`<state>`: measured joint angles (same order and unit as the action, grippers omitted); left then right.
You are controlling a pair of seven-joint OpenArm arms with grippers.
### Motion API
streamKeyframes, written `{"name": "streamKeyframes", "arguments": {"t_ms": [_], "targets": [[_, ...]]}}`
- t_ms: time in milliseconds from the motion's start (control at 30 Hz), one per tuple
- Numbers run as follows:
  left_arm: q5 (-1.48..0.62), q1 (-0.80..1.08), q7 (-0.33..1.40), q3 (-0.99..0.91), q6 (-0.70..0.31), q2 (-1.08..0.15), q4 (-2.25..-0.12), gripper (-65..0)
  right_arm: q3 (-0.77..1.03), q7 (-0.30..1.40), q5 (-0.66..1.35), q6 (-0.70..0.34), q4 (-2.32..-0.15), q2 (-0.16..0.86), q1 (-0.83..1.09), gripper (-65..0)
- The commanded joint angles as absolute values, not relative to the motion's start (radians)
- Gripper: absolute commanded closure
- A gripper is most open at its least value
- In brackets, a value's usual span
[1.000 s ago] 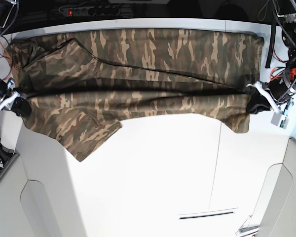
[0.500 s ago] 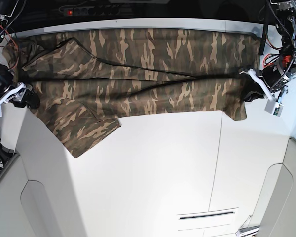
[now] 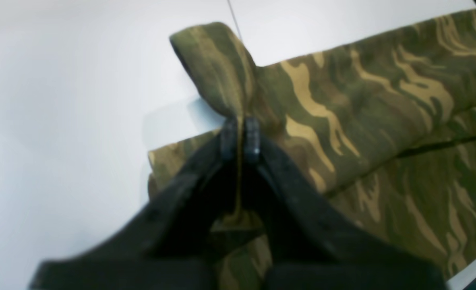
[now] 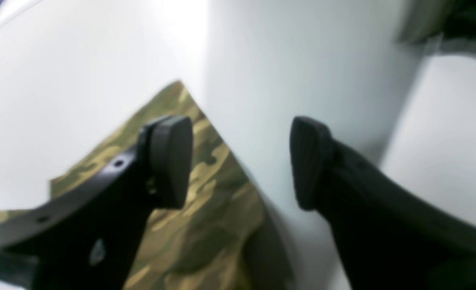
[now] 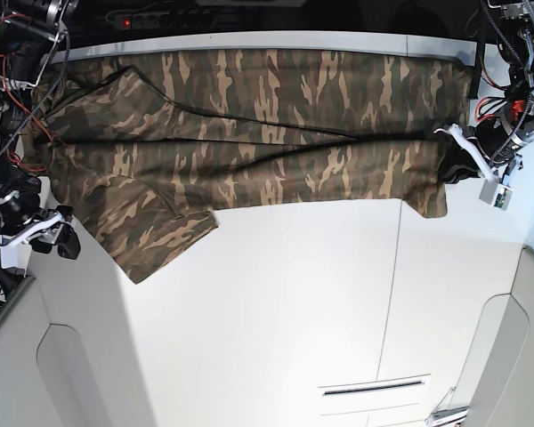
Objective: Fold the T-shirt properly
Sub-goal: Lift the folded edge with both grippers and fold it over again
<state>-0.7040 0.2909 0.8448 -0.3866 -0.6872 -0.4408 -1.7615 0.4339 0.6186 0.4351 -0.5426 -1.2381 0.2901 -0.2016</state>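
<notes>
The camouflage T-shirt (image 5: 249, 142) lies folded lengthwise across the far half of the white table (image 5: 285, 302). One sleeve (image 5: 156, 236) sticks out toward me at the left. My left gripper (image 5: 454, 169) is at the shirt's right end, shut on a pinch of its edge; the left wrist view shows the fingertips (image 3: 252, 137) closed on the cloth (image 3: 342, 112). My right gripper (image 5: 58, 240) has its jaws wide apart and holds nothing, just left of the sleeve. In the right wrist view the pads (image 4: 173, 161) are spread above the sleeve tip (image 4: 205, 193).
A black power strip (image 5: 160, 18) with a red light and cables runs behind the table's far edge. Wiring and arm hardware crowd both far corners (image 5: 18, 53). A panel seam (image 5: 392, 294) and a slot (image 5: 372, 388) mark the tabletop.
My right gripper has let go of the shirt's left end, opened and drawn back toward me. The shirt's left side has settled flat. My left gripper has barely moved.
</notes>
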Motion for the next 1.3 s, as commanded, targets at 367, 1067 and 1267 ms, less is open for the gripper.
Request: {"name": "streamKeyframes", "arguments": {"t_ms": [367, 1067, 1267], "targets": [[-0.721, 0.286, 0.823, -0.394, -0.698, -0.455, -1.779, 0.0, 0.196, 0.498, 0.396, -0.551, -1.008, 0.278, -0.285, -37.3], [-0.723, 0.315, 0.812, -0.399, -0.698, -0.430, -1.837, 0.0, 0.419, 1.046, 0.695, -0.577, -1.573, 0.255, -0.149, 0.0], [-0.721, 0.353, 0.821, -0.402, -0.698, -0.430, -1.934, 0.0, 0.579, 1.101, 0.862, -0.586, -1.794, 0.254, 0.044, 0.0]]}}
